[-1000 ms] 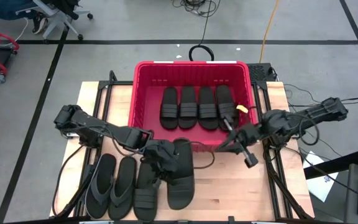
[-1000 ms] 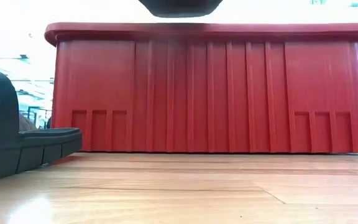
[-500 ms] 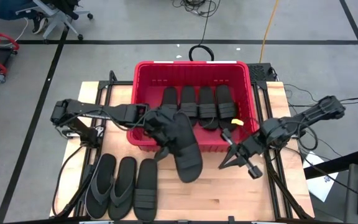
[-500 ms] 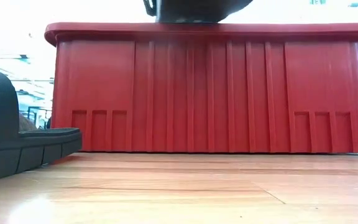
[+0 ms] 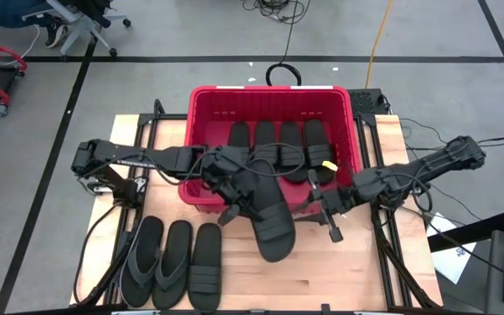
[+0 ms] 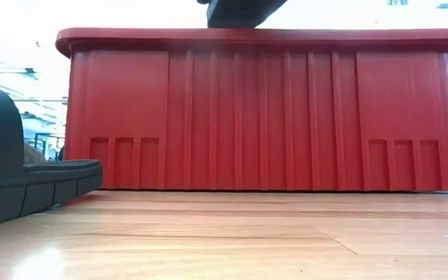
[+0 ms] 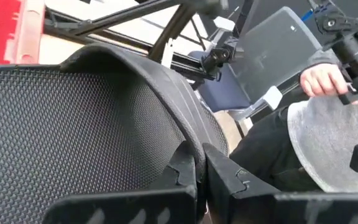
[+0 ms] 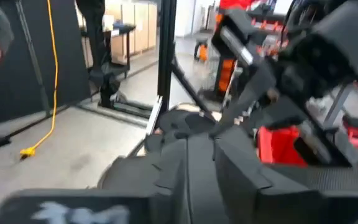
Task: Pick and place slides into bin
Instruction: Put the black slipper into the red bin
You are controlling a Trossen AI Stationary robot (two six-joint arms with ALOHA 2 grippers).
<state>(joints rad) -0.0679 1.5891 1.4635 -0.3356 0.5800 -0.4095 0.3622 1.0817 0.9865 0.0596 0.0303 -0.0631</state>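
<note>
Above the bin's near wall, my left gripper (image 5: 232, 179) is clamped on the edge of a ribbed-strap slide (image 5: 268, 214), carried clear of the table. The left wrist view shows its two fingers (image 7: 188, 177) pinched on the slide's raised edge (image 7: 142, 81), with the textured footbed beside them.

That slide's long axis runs diagonally. One end sits over the red bin (image 5: 198, 105) by the gripper, and the other end juts out past the near rim over the table, angling toward my right arm. I judge that the coming move turns on this: most of the slide is outside the bin, so it must travel farther away from me, over the rim, before release.

Inside the bin, four slides (image 5: 278, 144) lie side by side across the middle, long axes running front to back.

My right gripper (image 5: 320, 203) hovers just beside the bin's near right corner, close to the hanging end; I cannot tell whether it is released or clenched.

Two flip-flops and one more slide (image 5: 171, 262) lie in a row at the table's near left, well apart from both grippers.
</note>
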